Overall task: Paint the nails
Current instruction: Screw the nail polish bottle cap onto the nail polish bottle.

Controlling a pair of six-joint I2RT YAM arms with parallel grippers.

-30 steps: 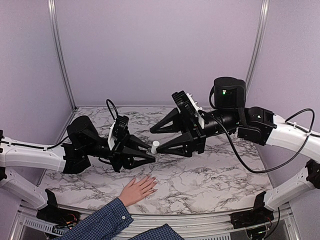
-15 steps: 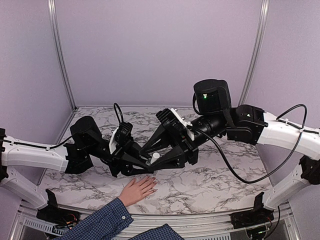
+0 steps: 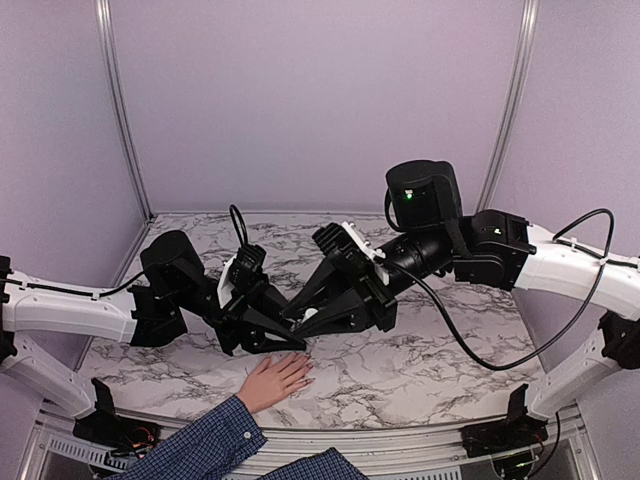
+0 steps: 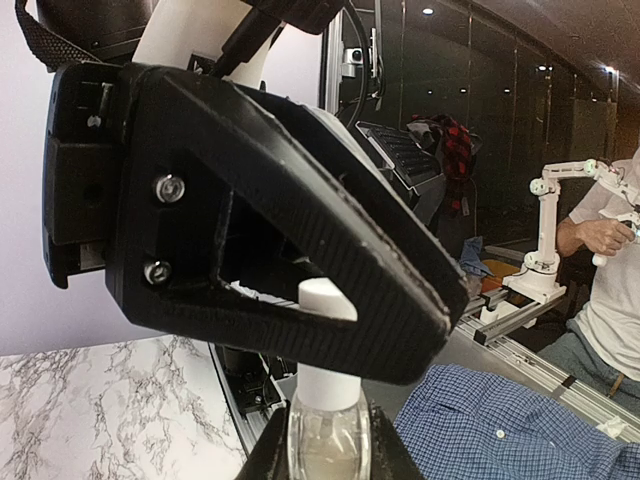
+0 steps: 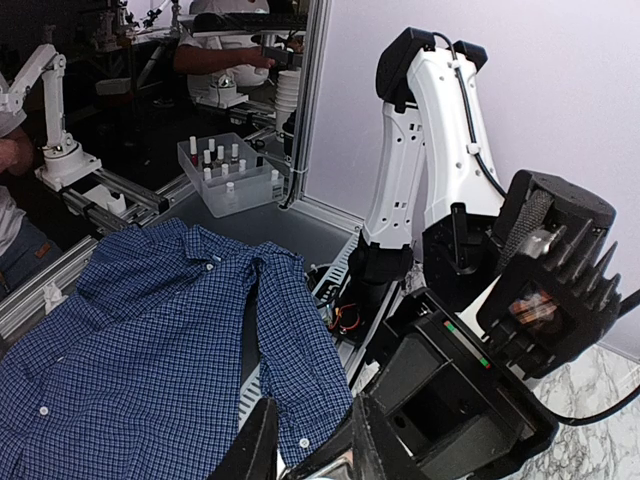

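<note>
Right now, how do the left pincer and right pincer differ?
The left pincer is shut on the bottle's clear body; the right pincer sits around its white cap, and I cannot tell whether it grips yet. The left pincer reaches in low from the left; the right pincer slopes down from the right. Both are black and meet at the bottle, just beyond the hand.

Smooth marble-look tabletop (image 3: 430, 365) — ribbed matt-black plastic right hand (image 3: 303, 320)
</note>
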